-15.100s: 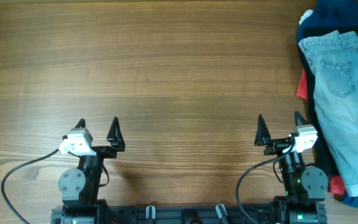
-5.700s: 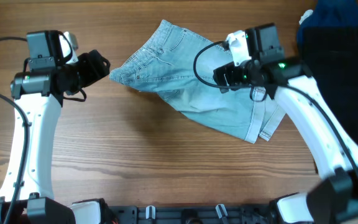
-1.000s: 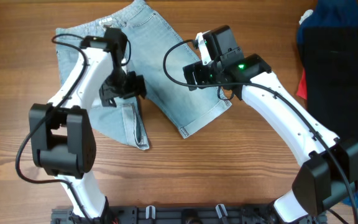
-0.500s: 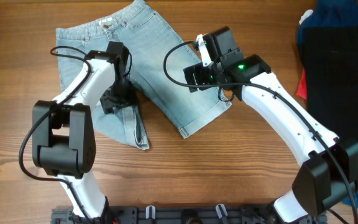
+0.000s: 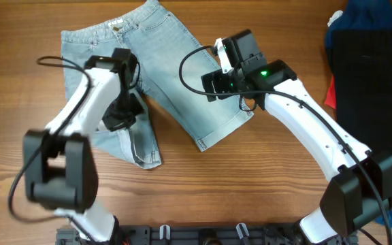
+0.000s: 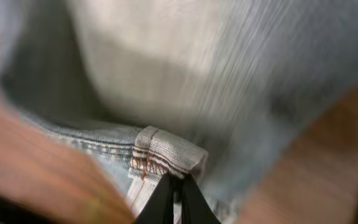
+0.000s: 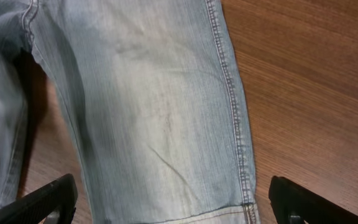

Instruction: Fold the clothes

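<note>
The overhead camera looks straight down on the whole tabletop [image 5: 250, 190], while the 2 wrist cameras face down at close range, each sharing the denim shorts [image 5: 162, 47] with it.

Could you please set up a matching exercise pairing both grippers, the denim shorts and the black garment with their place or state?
Things:
1. left gripper
2. right gripper
3. denim shorts
4. black garment

Place or state:
A. lies at the right edge of the table
B. open above one shorts leg
C. spread out mid-table
D. shut on a denim fold

Pairs: 1-D, 2-B, 3-C, 4-A.
</note>
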Controlling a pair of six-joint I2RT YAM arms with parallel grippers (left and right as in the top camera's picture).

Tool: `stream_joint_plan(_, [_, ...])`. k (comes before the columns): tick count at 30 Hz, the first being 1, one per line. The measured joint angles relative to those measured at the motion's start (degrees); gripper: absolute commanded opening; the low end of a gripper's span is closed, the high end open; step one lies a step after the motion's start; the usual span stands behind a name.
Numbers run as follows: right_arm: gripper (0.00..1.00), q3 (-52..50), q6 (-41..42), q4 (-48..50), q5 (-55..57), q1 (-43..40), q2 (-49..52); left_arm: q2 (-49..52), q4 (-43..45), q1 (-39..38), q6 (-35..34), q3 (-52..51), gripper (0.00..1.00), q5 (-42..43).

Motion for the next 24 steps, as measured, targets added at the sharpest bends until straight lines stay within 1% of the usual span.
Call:
stream_joint_plan(3, [1.0,0.0,-0.02,-0.11,-1.38,0.0,0.0,-5.99,-5.86,0.0,-2.43,0.04,0.04,-0.37])
stream_joint_plan(4, [1.0,0.0,0.0,-0.22,-1.66,0.0,0.0,-6.58,-7.61,0.0,-3.1,0.07,0.04,-0.39])
stream_joint_plan(5, [0.99,0.0,0.0,-0.2,-2.08,0.0,0.0,-7.06,-11.58,0.0,-4.52,-0.04,0.04,-0.59])
stream_joint_plan(7, [1.0,-0.11,0.0,-0.26,-2.67,0.0,0.02,-7.5,-15.47,0.0,-7.39,-2.36,0.04,-1.01])
stream_joint_plan(11, [0.99,-0.15,0.0,-0.26,-3.1,0.0,0.0,-7.52,-16.28,0.0,-13.66,-10.67,0.04,-2.12])
stream_joint_plan(13, [0.99,-0.2,0.0,-0.28,-3.19,0.0,0.02,-7.52,-16.48,0.0,-16.13,-14.49,0.17,-2.29])
stream_joint_plan(14, [0.99,-0.2,0.0,-0.24,-3.28,0.0,0.0,-7.52,-16.46,0.0,-17.2,-16.11,0.22,-2.23])
stream_joint_plan(15, [0.99,-0.2,0.0,-0.24,-3.32,0.0,0.0,-7.52,-16.5,0.0,-17.94,-16.96,0.23,-1.99])
stream_joint_plan(17, [0.99,-0.22,-0.02,0.26,-4.15,0.0,0.0,-7.58,-16.06,0.0,-18.32,-17.14,0.36,-0.42])
stream_joint_plan(18, [0.99,-0.22,-0.02,0.66,-4.59,0.0,0.0,-7.69,-15.98,0.0,-18.18,-17.14,0.4,-0.07])
stream_joint_plan(19, [1.0,-0.24,-0.02,1.31,-5.25,0.0,0.0,-8.02,-15.74,-0.02,-18.43,-17.14,0.48,0.39])
stream_joint_plan(24, [0.99,-0.26,-0.02,4.59,-7.19,0.0,0.0,-12.81,-13.68,-0.07,-18.34,-17.09,0.73,-0.31])
